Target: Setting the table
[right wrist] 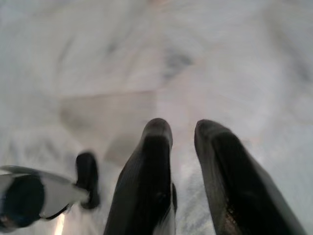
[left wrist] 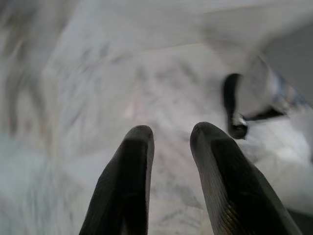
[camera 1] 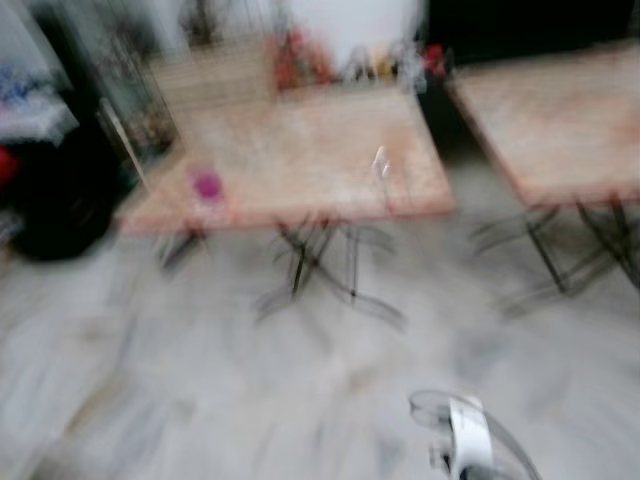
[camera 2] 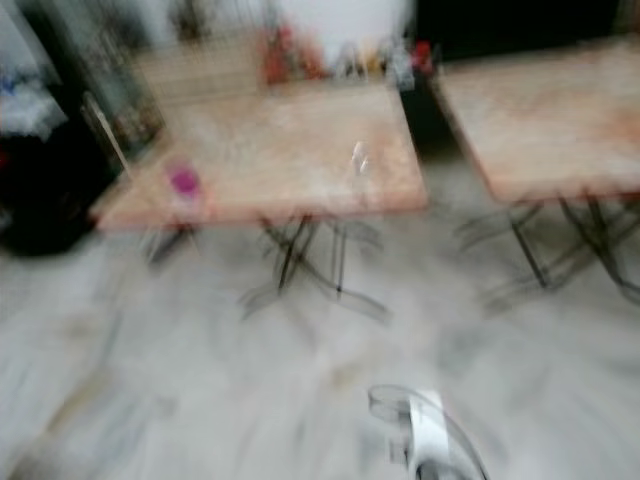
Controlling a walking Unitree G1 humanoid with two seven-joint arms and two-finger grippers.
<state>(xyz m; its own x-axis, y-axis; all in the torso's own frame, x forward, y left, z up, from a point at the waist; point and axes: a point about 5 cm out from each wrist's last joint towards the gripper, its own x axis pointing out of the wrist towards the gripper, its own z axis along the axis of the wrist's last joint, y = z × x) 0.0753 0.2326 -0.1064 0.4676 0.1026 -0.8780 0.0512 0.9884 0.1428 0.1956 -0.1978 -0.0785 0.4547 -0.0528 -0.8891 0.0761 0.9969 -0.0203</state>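
Head views are badly motion-blurred. Straight ahead stands a folding table w/ a pale pinkish marble-patterned tabletop (camera 1: 300, 150) on crossed dark metal legs; a second tabletop (camera 1: 560, 120) of the same kind sits to the robot's right, separated by a dark gap. On the near-left part of the first tabletop is a small magenta object (camera 1: 207, 184), too smeared to identify, and nearer the right edge a clear, glassy item (camera 1: 381, 163) that can't be made out either. Along the far edge is a cluster of red, yellow and clear things (camera 1: 345, 60), just blobs of colour. A dark bulky shape (camera 1: 55, 200) sits on the floor to the left of the table. Floor (camera 1: 200, 380) is grey-white marble w/ veining. At the bottom of the head views a silver-white robot part (camera 1: 468, 440) pokes in, blurred. Left wrist view: left gripper (left wrist: 171, 134) hangs over the marble floor, its two black fingers (left wrist: 129, 181) spread apart w/ nothing between them. Right wrist view: right gripper (right wrist: 182, 128) likewise over the floor, fingers (right wrist: 146, 181) parted by a narrow gap, holding nothing
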